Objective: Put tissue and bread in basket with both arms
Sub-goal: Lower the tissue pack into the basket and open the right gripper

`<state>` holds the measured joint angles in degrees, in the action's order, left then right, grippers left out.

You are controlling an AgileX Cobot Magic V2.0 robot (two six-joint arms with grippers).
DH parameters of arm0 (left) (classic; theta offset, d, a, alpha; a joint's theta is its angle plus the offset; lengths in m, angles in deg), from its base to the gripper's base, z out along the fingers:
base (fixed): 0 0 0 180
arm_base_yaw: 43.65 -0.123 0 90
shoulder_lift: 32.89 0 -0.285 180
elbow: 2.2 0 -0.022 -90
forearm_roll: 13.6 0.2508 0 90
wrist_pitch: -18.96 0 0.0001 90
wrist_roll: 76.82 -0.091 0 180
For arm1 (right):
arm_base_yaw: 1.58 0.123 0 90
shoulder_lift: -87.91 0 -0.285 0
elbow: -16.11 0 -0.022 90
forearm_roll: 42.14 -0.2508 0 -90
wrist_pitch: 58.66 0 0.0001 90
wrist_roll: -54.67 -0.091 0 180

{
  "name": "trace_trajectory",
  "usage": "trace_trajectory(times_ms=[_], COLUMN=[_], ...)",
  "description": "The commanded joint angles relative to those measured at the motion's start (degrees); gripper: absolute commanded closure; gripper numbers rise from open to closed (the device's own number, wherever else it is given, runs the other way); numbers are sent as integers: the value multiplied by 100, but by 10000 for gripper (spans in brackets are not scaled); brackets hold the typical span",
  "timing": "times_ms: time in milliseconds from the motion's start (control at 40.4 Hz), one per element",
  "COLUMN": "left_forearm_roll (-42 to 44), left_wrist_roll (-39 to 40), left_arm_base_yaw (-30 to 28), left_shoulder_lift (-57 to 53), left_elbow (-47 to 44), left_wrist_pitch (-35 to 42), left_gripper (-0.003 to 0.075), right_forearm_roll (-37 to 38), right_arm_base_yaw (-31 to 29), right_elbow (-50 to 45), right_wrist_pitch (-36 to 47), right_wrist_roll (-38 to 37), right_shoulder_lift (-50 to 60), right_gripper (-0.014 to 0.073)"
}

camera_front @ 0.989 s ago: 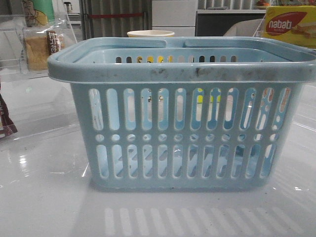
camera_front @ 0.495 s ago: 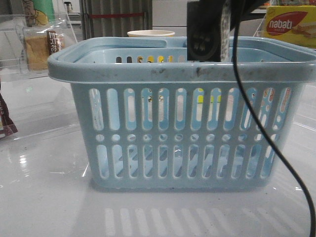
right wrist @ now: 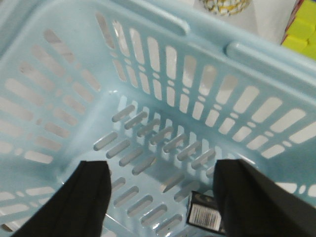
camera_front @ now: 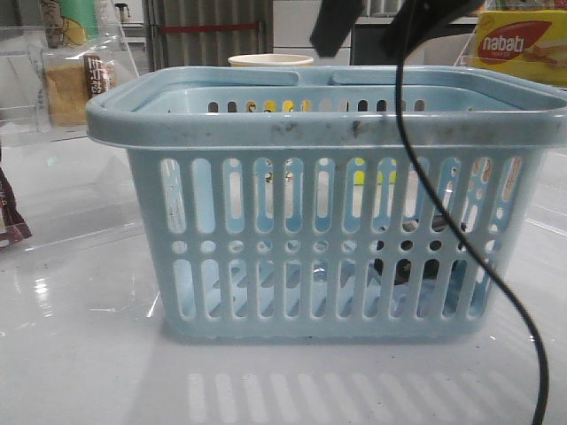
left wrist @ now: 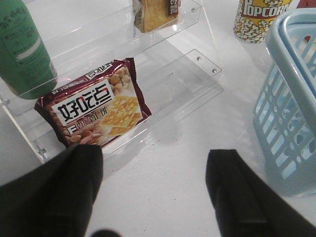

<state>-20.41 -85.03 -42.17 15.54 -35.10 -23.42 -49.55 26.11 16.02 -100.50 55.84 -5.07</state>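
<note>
**Tissue in, bread waiting**

Right gripper point(right wrist: 160, 195), jaws wide and empty, hangs over the light-blue slotted plastic basket point(camera_front: 328, 124); the black tissue pack point(right wrist: 205, 216) lies inside, lower right. Left gripper point(left wrist: 155, 190), open and empty, faces the clear-bagged bread point(left wrist: 155, 14) at the frame's top, presumably next.

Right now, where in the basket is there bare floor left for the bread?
Most of the basket floor is bare, from the far slotted wall to the near side. The only occupied patch is the corner where the tissue lies, by the right gripper. The bread sits on the clear shelf.
</note>
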Motion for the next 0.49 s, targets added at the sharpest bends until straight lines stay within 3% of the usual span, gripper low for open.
trace_trajectory(times_ms=[0, 148, 470], left_forearm_roll=[-49, -49, -49], left_wrist_roll=[-11, -11, -11], left_arm_base_yaw=[-13, -13, -13], left_shoulder_lift=[5, 5, 15], left_elbow=[161, 161, 161], left_wrist_pitch=[395, 395, 616], left_gripper=[213, 213, 213], right_forearm_roll=[49, 54, 84], right_arm_base_yaw=[90, 141, 141], right_elbow=[-12, -642, -2396], right_wrist_pitch=[370, 523, 799], right_wrist_roll=[325, 698, 731], right_shoulder_lift=[825, 1776, 3665], right_gripper=[43, 43, 43])
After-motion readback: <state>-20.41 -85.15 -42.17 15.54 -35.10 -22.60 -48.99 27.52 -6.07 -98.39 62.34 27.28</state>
